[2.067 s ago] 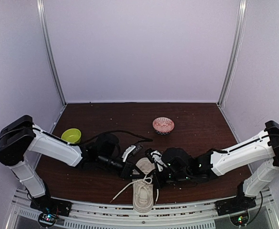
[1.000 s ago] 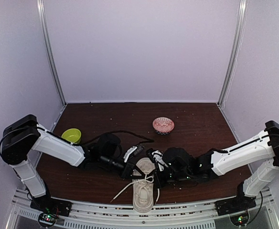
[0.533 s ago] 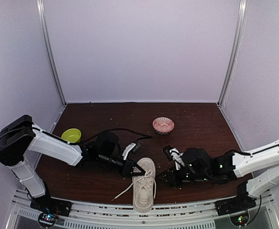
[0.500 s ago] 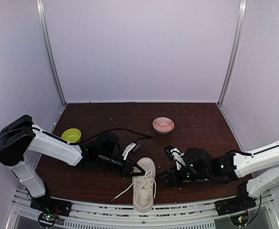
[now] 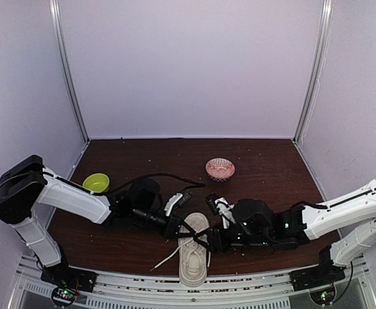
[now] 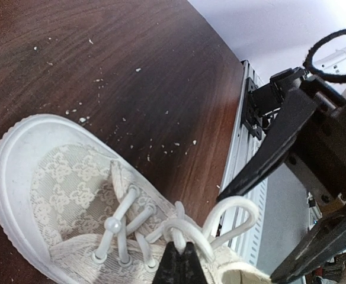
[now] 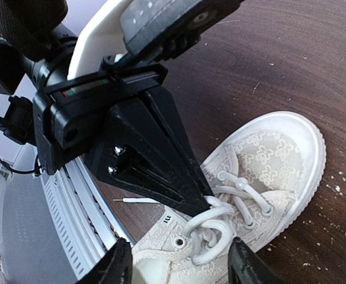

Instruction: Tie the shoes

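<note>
Right wrist view: the shoe is seen on the bench between the arms, its lace loop pinched by the left jaws; the wide right jaws should be lowered squarely over it

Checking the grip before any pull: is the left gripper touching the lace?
Touching. The left wrist view shows the left gripper, tips shut, pinching the lace loop over the shoe.

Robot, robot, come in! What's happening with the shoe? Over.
Left gripper: fingers shut on a lace loop. Right gripper: fingers open beside it, over the sneaker. Pink bowl, green bowl well clear. Over.
</note>
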